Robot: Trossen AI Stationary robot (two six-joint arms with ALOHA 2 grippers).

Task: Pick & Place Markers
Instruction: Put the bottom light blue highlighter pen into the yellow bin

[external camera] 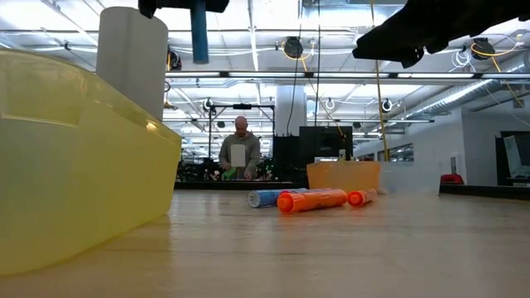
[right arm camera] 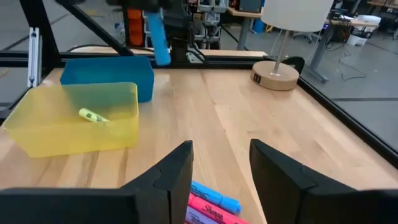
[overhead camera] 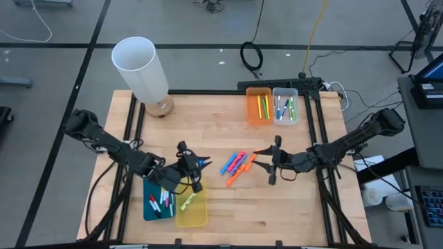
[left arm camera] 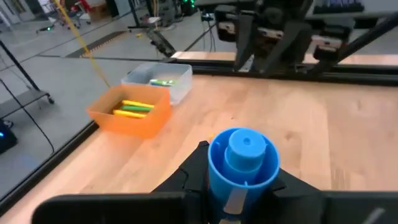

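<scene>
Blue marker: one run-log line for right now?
left hand: shut on blue marker, above bins | right hand: open over loose markers

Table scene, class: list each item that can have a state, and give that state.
Left gripper: shut on blue marker, above the bins.
Right gripper: open, empty, over loose markers.
Yellow bin: holds one yellow marker.
Orange bin: holds markers.
Lamp: upright.

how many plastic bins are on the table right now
4. Orange bin and clear bin sit side by side at the table's far edge; blue bin and yellow bin sit side by side at the near edge.
</scene>
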